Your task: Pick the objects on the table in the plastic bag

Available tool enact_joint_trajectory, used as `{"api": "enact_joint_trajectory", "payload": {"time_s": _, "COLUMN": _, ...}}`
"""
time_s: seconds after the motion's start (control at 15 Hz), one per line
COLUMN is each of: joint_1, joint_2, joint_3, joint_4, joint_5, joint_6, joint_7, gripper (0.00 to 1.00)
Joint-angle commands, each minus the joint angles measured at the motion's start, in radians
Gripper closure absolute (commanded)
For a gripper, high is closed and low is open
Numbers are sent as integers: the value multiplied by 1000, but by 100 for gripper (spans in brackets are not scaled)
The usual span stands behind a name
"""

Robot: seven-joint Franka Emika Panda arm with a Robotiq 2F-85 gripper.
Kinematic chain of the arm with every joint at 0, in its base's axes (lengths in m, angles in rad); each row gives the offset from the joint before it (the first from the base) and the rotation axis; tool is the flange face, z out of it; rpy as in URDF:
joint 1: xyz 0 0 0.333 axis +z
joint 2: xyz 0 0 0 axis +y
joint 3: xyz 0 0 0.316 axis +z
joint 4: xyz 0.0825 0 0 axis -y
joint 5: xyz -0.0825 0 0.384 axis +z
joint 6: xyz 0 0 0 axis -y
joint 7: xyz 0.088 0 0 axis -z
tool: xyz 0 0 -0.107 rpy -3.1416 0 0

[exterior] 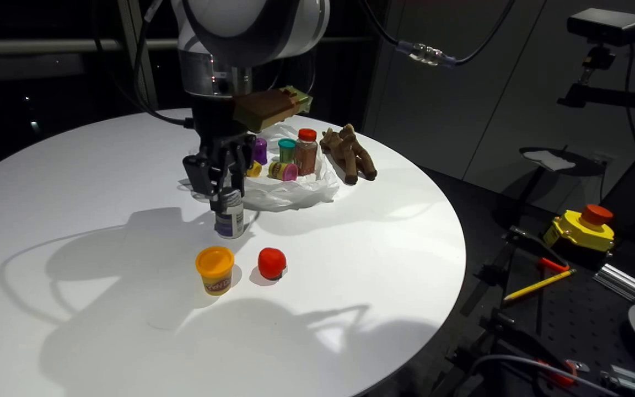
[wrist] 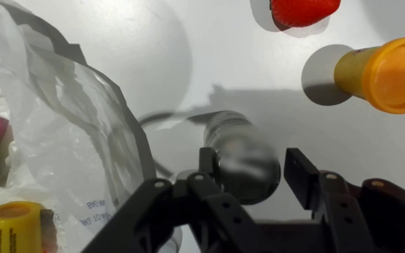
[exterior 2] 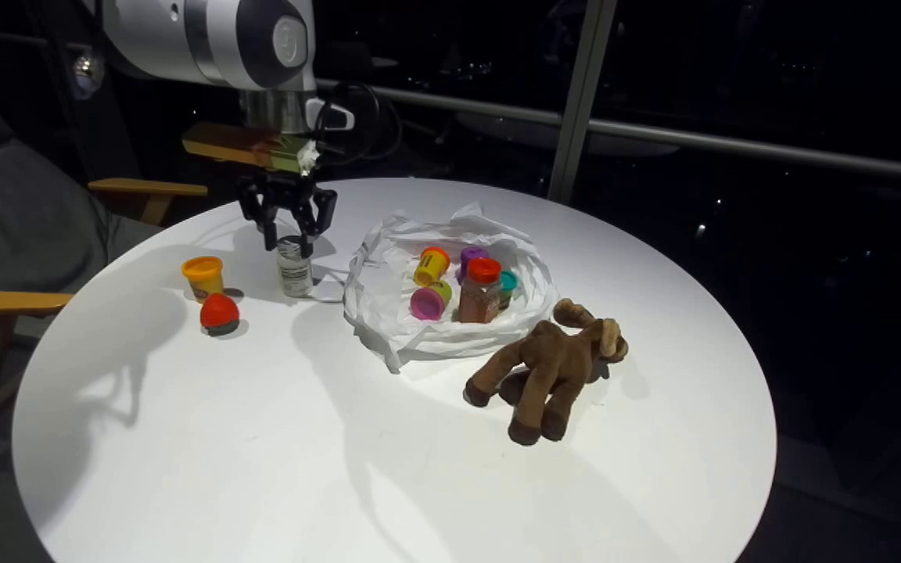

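Five inside the plastic bag, four outside; jaws parted at the white bottle

Your gripper straddles the upper part of the white bottle, jaws apart and unclenched. From the wrist view you can note a narrow gap between the bottle and one finger; contact at the opposite finger cannot be determined. The bottle stands upright on the round table, just beside the bag but apart from it.

The bag lies wrinkled and spread open. Inside it you have a red-lidded jar, upright; a teal-lidded tub, upright; a pink-lidded tub, on its side; a yellow tub with an orange lid; and a purple container (the jar masks part of it in an exterior view).

Well apart from the bag, on the bottle's side of it, you have an orange tub, upright, and a red strawberry-like toy. Across the bag from the bottle rests a brown plush figure, close to the bag's edge; whether the two touch, you cannot tell from these angles.
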Motion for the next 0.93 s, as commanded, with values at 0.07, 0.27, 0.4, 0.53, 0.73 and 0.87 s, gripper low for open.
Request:
{"api": "enact_joint_trajectory", "payload": {"time_s": 0.07, "joint_1": 13, "joint_2": -10, "joint_3": -17, "joint_4": 4, "joint_5": -4, "joint_6": 9, "joint_7": 6, "gripper": 79}}
{"api": "enact_joint_trajectory", "payload": {"time_s": 0.27, "joint_1": 29, "joint_2": -70, "joint_3": -53, "joint_4": -4, "joint_5": -46, "joint_6": -15, "joint_7": 31, "gripper": 80}}
{"api": "enact_joint_trajectory", "payload": {"time_s": 0.4, "joint_1": 36, "joint_2": -123, "joint_3": -82, "joint_4": -13, "joint_5": -84, "joint_6": -14, "joint_7": 47, "gripper": 80}}
{"api": "enact_joint_trajectory", "payload": {"time_s": 0.53, "joint_1": 38, "joint_2": -164, "joint_3": -112, "joint_4": -13, "joint_5": -128, "joint_6": -11, "joint_7": 67, "gripper": 80}}
{"api": "enact_joint_trajectory", "payload": {"time_s": 0.73, "joint_1": 23, "joint_2": -184, "joint_3": -140, "joint_4": -5, "joint_5": -166, "joint_6": -8, "joint_7": 88, "gripper": 80}}
{"api": "enact_joint_trajectory", "payload": {"time_s": 0.87, "joint_1": 12, "joint_2": -175, "joint_3": -151, "joint_4": 0, "joint_5": -168, "joint_6": -1, "joint_7": 94, "gripper": 80}}
